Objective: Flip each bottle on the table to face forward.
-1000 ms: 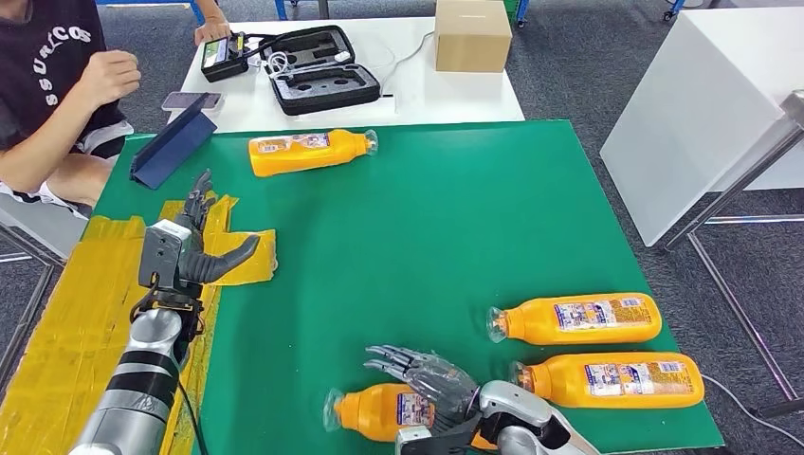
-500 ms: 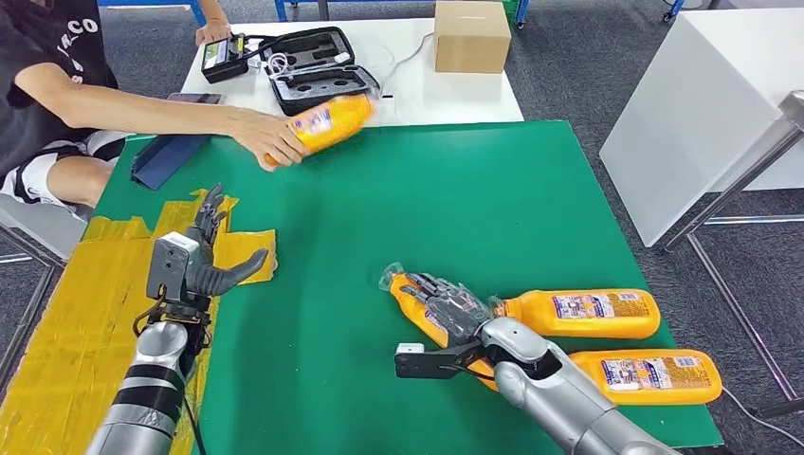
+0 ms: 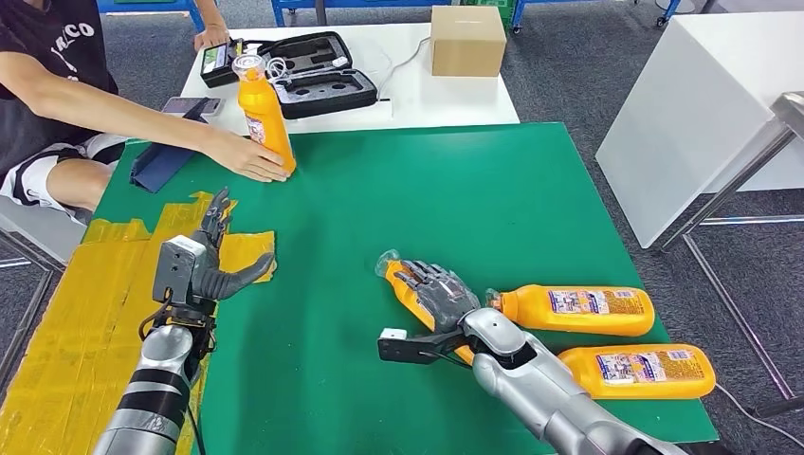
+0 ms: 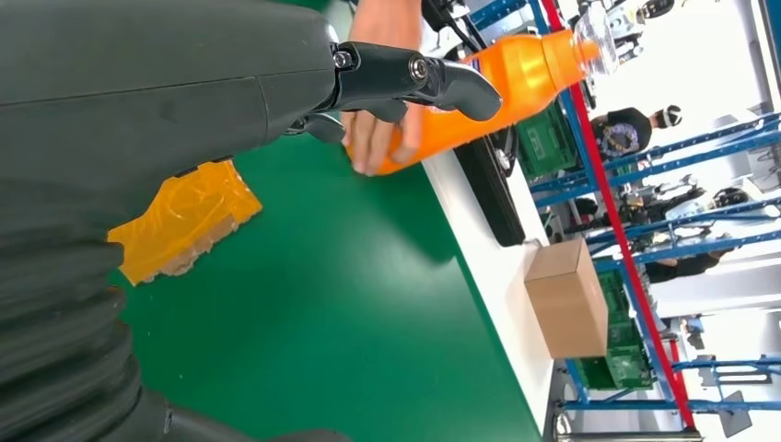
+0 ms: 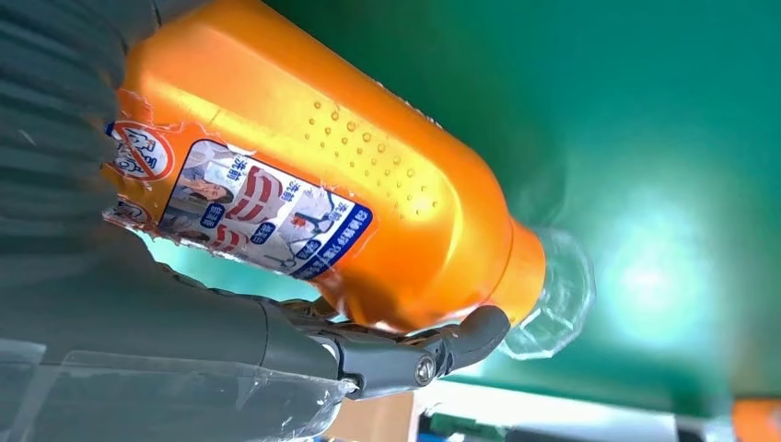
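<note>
My right hand (image 3: 444,301) is open over an orange bottle (image 3: 406,284) lying on the green table (image 3: 455,190), its clear cap pointing away from me and to the left; the right wrist view shows the same bottle (image 5: 304,184) with its label, under my open hand. Two more orange bottles (image 3: 576,310) (image 3: 637,371) lie on their sides at the right, caps toward my right hand. A person's hand (image 3: 248,156) stands a fourth bottle (image 3: 264,112) upright at the table's far left, also seen in the left wrist view as an orange bottle (image 4: 479,92). My left hand (image 3: 201,261) hovers open over yellow tape (image 3: 85,303).
A dark blue folder (image 3: 163,161) lies at the far left corner. Behind the green table stands a white table (image 3: 417,95) with an open black case (image 3: 318,71) and a cardboard box (image 3: 467,40). A white cabinet (image 3: 702,114) stands to the right. The person sits at the far left.
The person has set the far bottle upright from a tilted hold. My right hand with its bottle has shifted much farther onto the table. My left hand has barely moved.
</note>
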Action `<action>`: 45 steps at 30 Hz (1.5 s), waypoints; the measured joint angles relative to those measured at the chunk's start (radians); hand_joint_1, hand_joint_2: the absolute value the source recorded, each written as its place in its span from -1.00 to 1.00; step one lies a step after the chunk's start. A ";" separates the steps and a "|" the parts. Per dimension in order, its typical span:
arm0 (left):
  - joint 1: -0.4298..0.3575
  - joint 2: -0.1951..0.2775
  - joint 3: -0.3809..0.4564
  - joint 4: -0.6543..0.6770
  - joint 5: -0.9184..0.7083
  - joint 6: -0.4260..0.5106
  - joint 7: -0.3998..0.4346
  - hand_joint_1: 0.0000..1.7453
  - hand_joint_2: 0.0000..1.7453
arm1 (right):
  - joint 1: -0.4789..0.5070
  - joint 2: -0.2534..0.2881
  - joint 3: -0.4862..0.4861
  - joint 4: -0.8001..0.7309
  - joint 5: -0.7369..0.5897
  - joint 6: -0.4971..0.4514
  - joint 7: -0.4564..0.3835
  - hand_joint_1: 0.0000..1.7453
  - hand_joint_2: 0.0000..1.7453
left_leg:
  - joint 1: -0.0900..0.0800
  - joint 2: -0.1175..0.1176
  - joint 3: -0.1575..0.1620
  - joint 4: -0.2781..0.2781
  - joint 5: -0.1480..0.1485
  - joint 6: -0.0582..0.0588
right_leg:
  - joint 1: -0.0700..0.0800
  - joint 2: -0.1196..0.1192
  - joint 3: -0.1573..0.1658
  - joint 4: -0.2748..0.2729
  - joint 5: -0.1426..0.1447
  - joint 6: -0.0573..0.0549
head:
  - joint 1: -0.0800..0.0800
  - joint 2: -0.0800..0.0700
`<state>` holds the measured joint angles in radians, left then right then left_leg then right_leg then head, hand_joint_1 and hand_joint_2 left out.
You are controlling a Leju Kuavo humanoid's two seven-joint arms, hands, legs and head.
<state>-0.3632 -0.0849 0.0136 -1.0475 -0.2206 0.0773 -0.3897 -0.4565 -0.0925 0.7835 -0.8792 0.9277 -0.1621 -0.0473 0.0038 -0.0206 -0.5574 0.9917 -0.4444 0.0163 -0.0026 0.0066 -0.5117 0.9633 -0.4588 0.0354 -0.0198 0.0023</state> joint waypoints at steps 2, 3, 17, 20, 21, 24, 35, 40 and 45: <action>0.001 -0.005 -0.004 0.000 -0.010 0.007 0.006 -1.00 1.00 | -0.002 0.040 -0.024 0.030 -0.006 -0.057 -0.006 -1.00 1.00 | 0.000 0.000 0.000 0.000 0.000 0.000 | 0.000 0.000 0.000 0.000 0.000 0.000 | 0.000 0.000; 0.002 -0.007 -0.006 0.000 -0.014 0.011 0.009 -1.00 1.00 | 0.002 0.059 -0.038 0.037 -0.010 -0.083 -0.012 -1.00 1.00 | 0.000 0.000 0.000 0.000 0.000 0.000 | 0.000 0.000 0.000 0.000 0.000 0.000 | 0.000 0.000; 0.097 -0.021 -0.008 -0.061 -0.047 0.034 0.018 -1.00 1.00 | 0.159 0.184 -0.206 -0.254 -0.019 -0.228 -0.061 -1.00 1.00 | 0.000 -0.001 -0.012 0.000 0.000 0.000 | 0.000 0.000 -0.011 0.000 0.000 0.000 | 0.000 0.000; 0.177 -0.030 -0.010 -0.125 -0.045 0.039 0.008 -1.00 1.00 | 0.244 0.174 -0.230 -0.366 -0.013 -0.253 -0.074 -1.00 1.00 | 0.000 -0.001 -0.013 0.000 -0.002 -0.001 | 0.000 0.000 -0.012 0.000 -0.001 0.000 | 0.000 0.000; 0.214 -0.033 -0.012 -0.155 -0.042 0.036 0.004 -1.00 1.00 | 0.278 0.168 -0.235 -0.405 -0.008 -0.258 -0.077 -1.00 1.00 | 0.000 -0.001 -0.013 0.000 -0.003 -0.001 | -0.001 0.000 -0.012 0.000 -0.001 0.000 | 0.000 0.000; 0.306 -0.040 -0.019 -0.236 -0.036 0.022 0.000 -1.00 1.00 | 0.363 0.150 -0.242 -0.496 0.010 -0.262 -0.077 -1.00 1.00 | 0.000 -0.001 -0.014 0.000 -0.004 -0.001 | -0.001 0.000 -0.015 0.000 -0.002 -0.001 | 0.000 0.000; 0.512 -0.050 -0.088 -0.399 -0.063 -0.022 0.072 -1.00 1.00 | 0.584 0.094 -0.333 -0.696 0.092 -0.274 0.131 -1.00 1.00 | 0.000 -0.001 -0.015 0.000 -0.005 0.000 | 0.000 0.000 -0.015 -0.001 -0.003 -0.002 | 0.000 0.000; 0.496 -0.057 -0.114 -0.400 -0.103 0.003 0.083 -1.00 1.00 | 0.611 0.102 -0.395 -0.718 0.225 -0.273 0.235 -1.00 1.00 | 0.000 -0.002 -0.013 0.000 -0.004 0.000 | -0.001 0.000 -0.014 -0.001 -0.002 -0.002 | 0.000 0.000; 0.413 -0.083 -0.131 -0.359 -0.098 -0.013 0.076 -1.00 1.00 | 0.591 0.118 -0.484 -0.708 0.327 -0.244 0.311 -1.00 1.00 | 0.000 -0.002 -0.013 0.000 -0.004 0.000 | -0.001 0.000 -0.012 -0.001 -0.002 -0.002 | 0.000 0.000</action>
<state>0.0501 -0.1675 -0.1175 -1.4061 -0.3184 0.0640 -0.3137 0.1342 0.0255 0.2998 -1.5876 1.2548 -0.4066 0.2633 0.0034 -0.0222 -0.5706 0.9916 -0.4482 0.0160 -0.0031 0.0063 -0.5240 0.9625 -0.4608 0.0336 -0.0197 0.0023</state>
